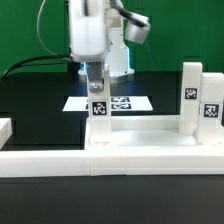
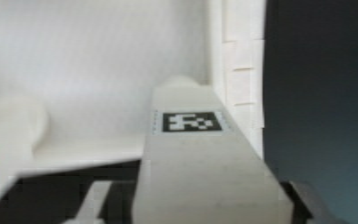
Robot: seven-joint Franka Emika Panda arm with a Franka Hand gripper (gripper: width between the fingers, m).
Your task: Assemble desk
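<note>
The desk top [image 1: 140, 137] lies upside down on the black table, rim up. Two white tagged legs [image 1: 190, 95] [image 1: 212, 108] stand upright at its end on the exterior view's right. My gripper [image 1: 94, 82] is shut on a third white leg [image 1: 99, 110] and holds it upright at the top's corner on the exterior view's left. In the wrist view this leg [image 2: 202, 160] fills the middle with its tag facing the camera. The dark fingers [image 2: 309, 203] press its sides, and the desk top's white surface [image 2: 87, 70] lies beyond it. The leg's lower end is hidden.
The marker board [image 1: 128, 102] lies flat behind the desk top. A long white border rail [image 1: 110, 166] runs along the front, with a short white piece [image 1: 5, 130] at the exterior view's left. Black cables hang behind the arm.
</note>
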